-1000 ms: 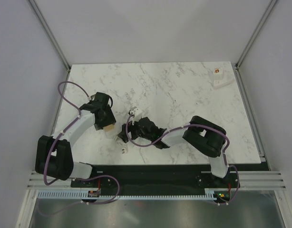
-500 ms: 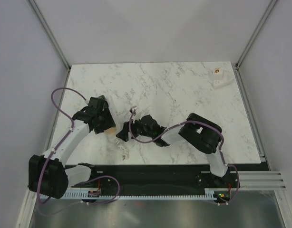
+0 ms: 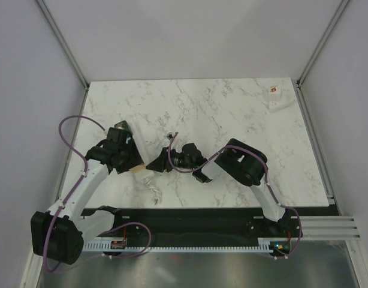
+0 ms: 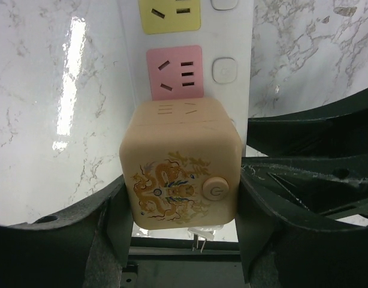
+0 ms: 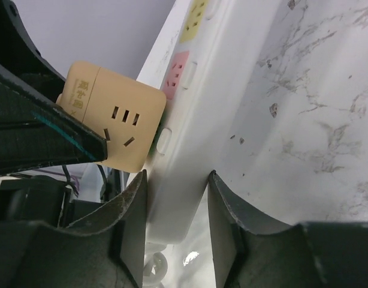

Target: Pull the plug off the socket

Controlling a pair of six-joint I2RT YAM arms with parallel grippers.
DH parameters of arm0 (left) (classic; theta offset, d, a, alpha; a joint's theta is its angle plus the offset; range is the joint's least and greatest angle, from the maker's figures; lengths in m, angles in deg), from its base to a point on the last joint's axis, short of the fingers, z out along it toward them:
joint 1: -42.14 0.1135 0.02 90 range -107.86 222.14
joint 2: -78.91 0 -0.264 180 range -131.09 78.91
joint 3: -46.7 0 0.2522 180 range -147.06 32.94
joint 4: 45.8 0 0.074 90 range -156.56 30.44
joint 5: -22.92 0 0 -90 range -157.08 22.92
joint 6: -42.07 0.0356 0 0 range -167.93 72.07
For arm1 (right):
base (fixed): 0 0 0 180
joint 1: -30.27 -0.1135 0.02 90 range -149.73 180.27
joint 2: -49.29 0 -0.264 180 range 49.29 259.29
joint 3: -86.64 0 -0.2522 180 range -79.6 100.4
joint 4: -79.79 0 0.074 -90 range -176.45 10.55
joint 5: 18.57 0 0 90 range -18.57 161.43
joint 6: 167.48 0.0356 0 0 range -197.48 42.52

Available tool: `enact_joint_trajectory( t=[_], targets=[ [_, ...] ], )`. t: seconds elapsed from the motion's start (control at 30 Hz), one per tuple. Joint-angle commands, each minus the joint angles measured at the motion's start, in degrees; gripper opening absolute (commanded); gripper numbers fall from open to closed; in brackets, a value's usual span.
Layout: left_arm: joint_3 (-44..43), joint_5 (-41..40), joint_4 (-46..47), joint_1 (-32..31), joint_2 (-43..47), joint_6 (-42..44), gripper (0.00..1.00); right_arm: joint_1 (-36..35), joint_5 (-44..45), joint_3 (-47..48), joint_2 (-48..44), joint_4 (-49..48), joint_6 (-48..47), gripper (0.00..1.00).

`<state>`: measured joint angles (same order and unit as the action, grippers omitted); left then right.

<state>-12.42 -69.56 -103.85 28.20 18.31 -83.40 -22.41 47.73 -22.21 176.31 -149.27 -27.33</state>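
left wrist view: close above the power strip (image 4: 232, 36), facing along its length, with the plug (image 4: 181, 162) filling the centre. right wrist view: closer still, low at the power strip's side, tilted. both share the plug and the pink outlet (image 4: 175, 72). top view: fixed, high and far from the power strip, facing down, with the whole table (image 3: 244, 120) seen.

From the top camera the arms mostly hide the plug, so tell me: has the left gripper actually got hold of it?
Observer: Yes, the left wrist view shows the left gripper shut on the beige cube plug, a finger on each side.
Operator: Is it out of the socket?
Observer: No, the right wrist view shows it seated against the power strip.
Operator: Is the strip held?
Observer: Yes, the right gripper has its fingers pressing both its sides.
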Motion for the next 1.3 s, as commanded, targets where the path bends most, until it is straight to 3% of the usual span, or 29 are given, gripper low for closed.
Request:
enact_joint_trajectory(
  t=[0.0,0.13,0.3,0.5,0.73,0.83,0.9,1.07,1.17,1.27],
  targets=[
    [-2.36,3.54,6.24,-0.22,2.59,2.59,0.02,-0.49,-6.18,0.8,2.44,-5.63,3.02,0.38],
    [-3.85,3.71,6.32,-0.22,1.28,4.26,0.02,-0.4,-6.88,2.02,4.11,-4.85,4.87,0.11],
    [-3.95,3.63,6.32,-0.22,-0.13,5.4,0.02,-0.66,-6.27,4.57,5.6,3.48,3.64,0.0],
    [-2.19,3.97,6.49,-0.22,-2.42,4.97,0.02,-2.59,-3.02,9.67,6.66,17.55,-0.75,0.0],
    [-3.5,17.31,8.0,-0.13,-2.86,0.57,0.02,-3.56,2.61,14.68,6.92,33.54,-6.2,0.0],
    [-4.56,18.92,7.91,-0.13,-2.68,-0.66,0.02,-3.83,3.14,14.77,7.01,34.26,-6.21,0.0],
    [-5.17,16.56,7.21,-0.22,-1.38,-0.05,0.02,-3.83,3.14,14.68,7.01,34.0,-6.29,0.0],
    [-6.84,-0.39,-1.39,-0.22,5.11,2.32,0.02,-3.83,2.88,14.6,6.31,34.36,-7.78,0.0],
    [-6.14,-0.42,-1.67,-0.22,9.87,2.86,0.02,-3.83,1.21,14.68,6.05,33.48,-9.01,0.03],
    [-5.88,1.51,-2.2,-0.22,14.97,2.77,0.02,-3.83,-0.38,15.03,5.08,32.86,-11.2,0.17]
  ],
)
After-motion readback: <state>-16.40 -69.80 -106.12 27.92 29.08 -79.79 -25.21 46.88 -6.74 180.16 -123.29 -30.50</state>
